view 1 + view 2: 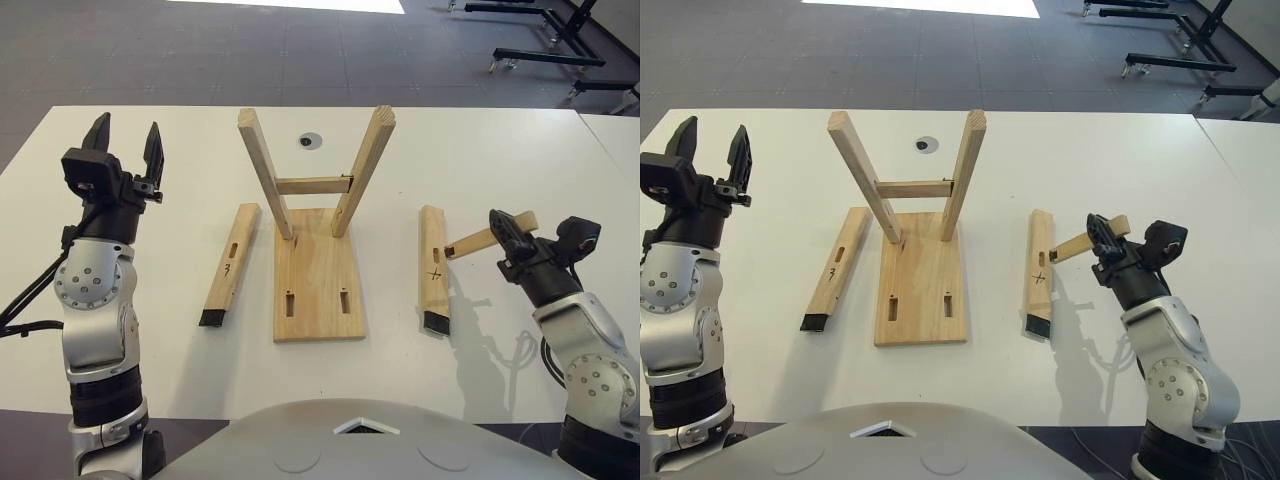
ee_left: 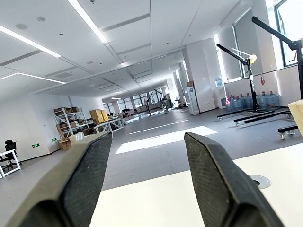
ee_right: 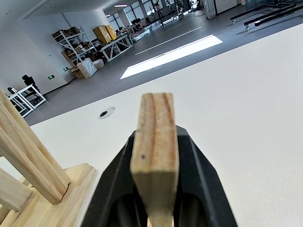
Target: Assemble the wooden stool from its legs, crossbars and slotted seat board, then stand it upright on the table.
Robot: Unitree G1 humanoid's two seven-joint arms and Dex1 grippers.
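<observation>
Board [image 1: 318, 275] lies flat at centre frame on the white desk [image 1: 520, 150]. The standing legs [image 1: 364, 170] are plugged into its upper end, leaning apart, with a fitted crossbar [image 1: 313, 185] between them. Two slots [image 1: 290, 303] at the board's lower end are unfilled. Left leg [image 1: 230, 263] lies left of the board and right leg [image 1: 433, 268] lies right of it, each apart from the board, each slotted and black-capped at its lower end. Right jaws, at right of frame, are clamped on the flat faces of the held crossbar [image 3: 154, 142]. Its free end [image 1: 462, 246] points at the right leg's side, touching or just beside it; I cannot tell whether it has entered the slot. Left jaws are raised at upper left, partly open, holding nothing, well apart from the parts. Judged handling: dry softwood, light and stiff, with enough grain for pads to bite, so little slip. The thin bar ends could chip or jam if pushed in skewed. Best hold on a leg is mid-length across its broad faces, clear of the slot. The board offers only its edges. The standing pair looks merely pressed in and may rock. Writing: a hand-drawn cross [image 1: 435, 274] on the right leg and a squiggle [image 1: 229, 269] on the left leg, perhaps a numeral, not legible. I make out no brand or label.
</observation>
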